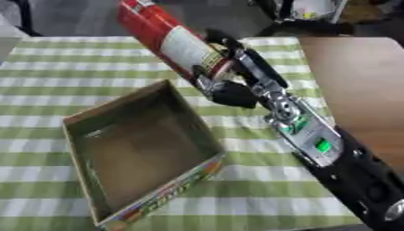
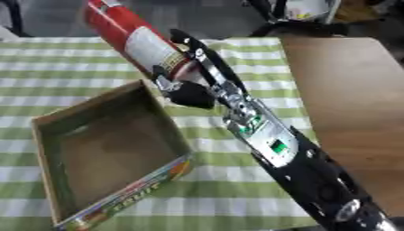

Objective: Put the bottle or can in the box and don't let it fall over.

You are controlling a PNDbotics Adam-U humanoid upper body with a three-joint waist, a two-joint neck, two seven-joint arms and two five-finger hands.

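A table [image 1: 47, 189] draped in a green-and-white checked cloth [image 1: 260, 194] fills most of the frame, with a bare brown wooden surface [image 1: 363, 90] along the right side. The cloth lies flat and open across the top and bottom of the picture and to the right of the box.

The right arm [image 1: 315, 144], black with silver joints and a small green light, reaches in from the lower right corner toward the centre top. Its hand [image 1: 229, 79] is wrapped around a tall red can [image 1: 162, 34], fingers curled on the lower end, holding it tilted in the air at centre top, its top leaning toward the upper left. The can is a smooth cylinder with a white label; the print on it cannot be read.

An open cardboard box [image 1: 79, 124] sits at lower left, shallow and square, its inside plain brown, its near outer wall printed in bright colours with lettering too blurred to read. The can hangs just above the box's far right corner.
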